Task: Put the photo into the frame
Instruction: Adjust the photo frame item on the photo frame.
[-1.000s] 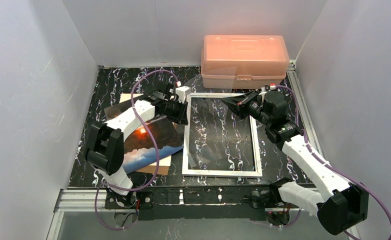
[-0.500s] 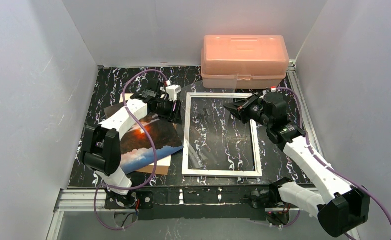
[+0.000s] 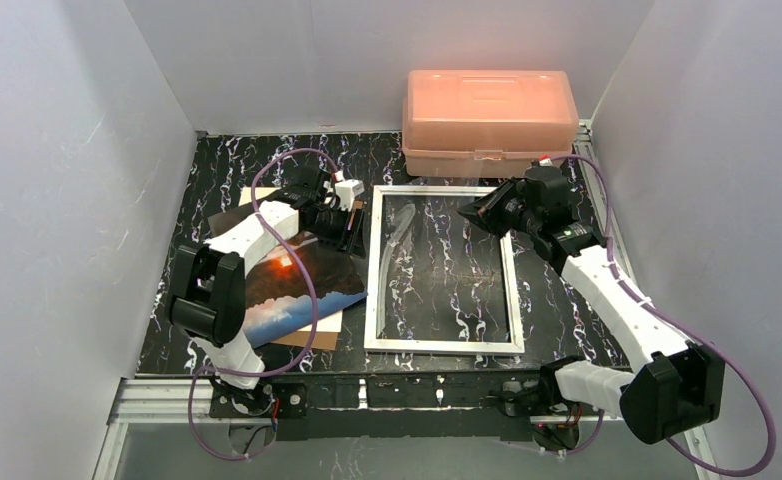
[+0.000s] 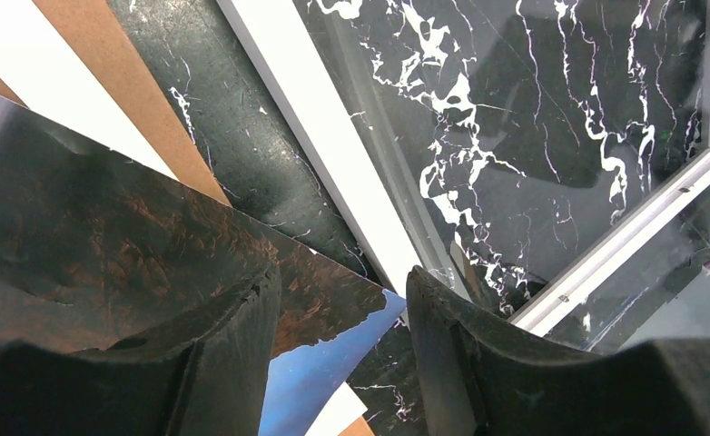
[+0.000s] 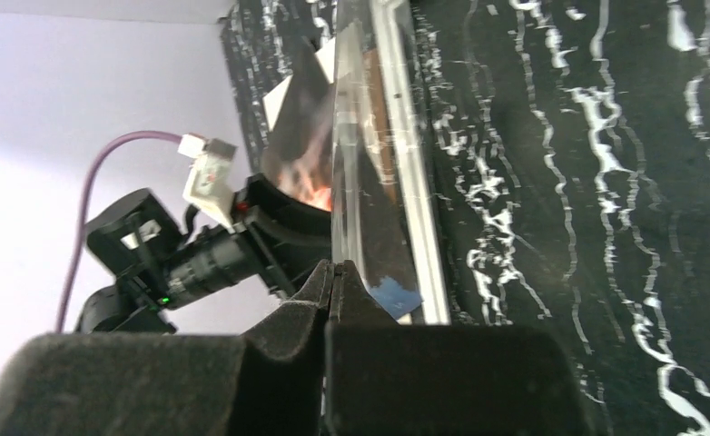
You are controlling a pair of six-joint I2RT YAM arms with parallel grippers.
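The white frame (image 3: 443, 345) lies flat mid-table. My right gripper (image 3: 470, 213) is shut on the far-right edge of its clear pane (image 3: 404, 228) and holds that edge tilted up off the frame. In the right wrist view the pane (image 5: 342, 154) runs edge-on out of the closed gripper (image 5: 335, 271). The photo (image 3: 302, 275), dark clouds with an orange glow, lies left of the frame on a brown board (image 3: 312, 338). My left gripper (image 3: 354, 234) hangs open over the photo's corner (image 4: 306, 372) beside the frame's left rail (image 4: 333, 154), with nothing between its fingers (image 4: 451, 345).
A pink plastic box (image 3: 489, 120) stands at the back, just behind the frame's far rail. White walls close in the table on three sides. The brown board (image 4: 106, 82) pokes out past the photo toward the front right.
My left gripper has opened and shifted slightly left. The right gripper stays shut on the pane and has shifted a little right.
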